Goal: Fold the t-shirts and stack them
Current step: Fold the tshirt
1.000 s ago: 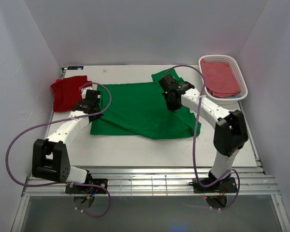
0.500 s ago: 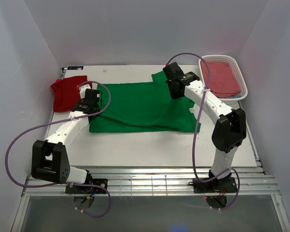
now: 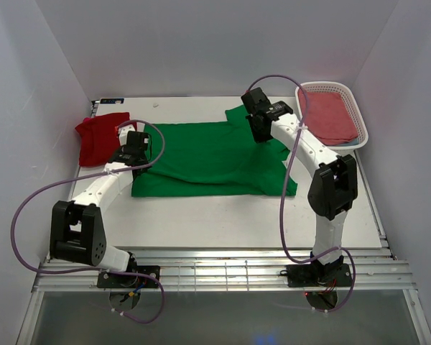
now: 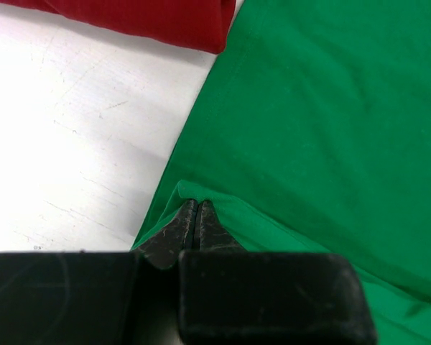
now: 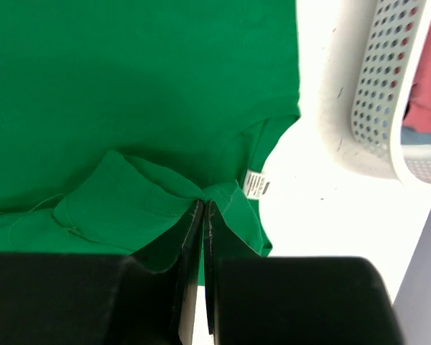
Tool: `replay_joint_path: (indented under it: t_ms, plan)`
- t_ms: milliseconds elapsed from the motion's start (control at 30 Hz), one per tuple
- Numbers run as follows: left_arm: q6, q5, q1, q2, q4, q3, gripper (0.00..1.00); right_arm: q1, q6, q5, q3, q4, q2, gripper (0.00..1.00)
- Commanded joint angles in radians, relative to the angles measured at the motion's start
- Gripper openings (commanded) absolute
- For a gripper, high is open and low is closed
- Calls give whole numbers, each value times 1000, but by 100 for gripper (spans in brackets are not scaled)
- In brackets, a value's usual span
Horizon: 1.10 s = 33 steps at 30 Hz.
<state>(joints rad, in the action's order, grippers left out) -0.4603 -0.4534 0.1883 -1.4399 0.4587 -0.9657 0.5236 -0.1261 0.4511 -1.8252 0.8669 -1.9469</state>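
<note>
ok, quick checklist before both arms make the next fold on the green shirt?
1. Left gripper shut on the green t-shirt's edge: ok.
2. Right gripper shut on its fabric by the label: ok.
3. Green t-shirt flat on the table: not ok, creases run across it.
4. Red t-shirt off the green one: cannot tell, edges very close.
5. Basket apart from the green t-shirt: ok.

**Counter: two shirts and a basket**

Your white counter [image 3: 201,215] carries three things. The green t-shirt [image 3: 201,154] lies spread across the middle, its near hem roughly parallel to the near edge and one sleeve reaching toward the far edge. The red t-shirt [image 3: 97,136] sits bunched in the far-left corner, just beside the green one. A white perforated basket [image 3: 329,85] stands in the far-right corner. You can see faint scratches on the surface by the green shirt's left side.
</note>
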Motion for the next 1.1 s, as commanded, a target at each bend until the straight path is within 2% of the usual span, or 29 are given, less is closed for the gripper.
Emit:
replay_joint_path:
  t_ms: [0, 400, 467, 500, 533, 567, 600, 633, 667, 700, 867, 1000, 1033, 1067]
  plan:
    - [23, -21, -13, -7, -38, -50, 1, -22, 22, 35, -89, 4, -4, 8]
    - [60, 1, -27, -102, -75, -71, 1, -62, 54, 24, -164, 12, -95, 8]
    - [68, 1, -29, -117, -89, -64, 4, -63, 60, 21, -164, 3, -119, 8]
    - [75, 8, -30, -135, -97, -61, 19, -63, 62, 24, -160, -3, -127, 8]
    - [83, 10, -32, -146, -100, -59, 27, -65, 65, 27, -149, -8, -144, 8]
    - [83, 7, -30, -157, -100, -57, 47, -66, 65, 40, -141, -14, -153, 10]
    - [80, -11, -32, -166, -100, -57, 80, -68, 65, 49, -138, -14, -164, 17]
    - [68, -27, -30, -169, -98, -57, 86, -70, 62, 61, -134, -11, -181, 25]
    - [63, -39, -32, -165, -100, -56, 90, -70, 50, 89, -122, -3, -184, 37]
    - [58, -50, -32, -156, -101, -54, 94, -70, 40, 99, -115, 3, -182, 39]
    - [57, -71, -29, -53, -114, -68, 98, -70, 17, 113, 16, -63, -29, 47]
    - [45, -22, 6, 7, -114, -56, 96, -70, -23, 20, 229, -112, 115, 43]
    - [38, -12, 17, 13, -117, -48, 91, -70, -30, -20, 266, -129, 129, 32]
    - [34, 8, 42, 16, -118, -41, 69, -70, -41, -35, 300, -137, 141, 23]
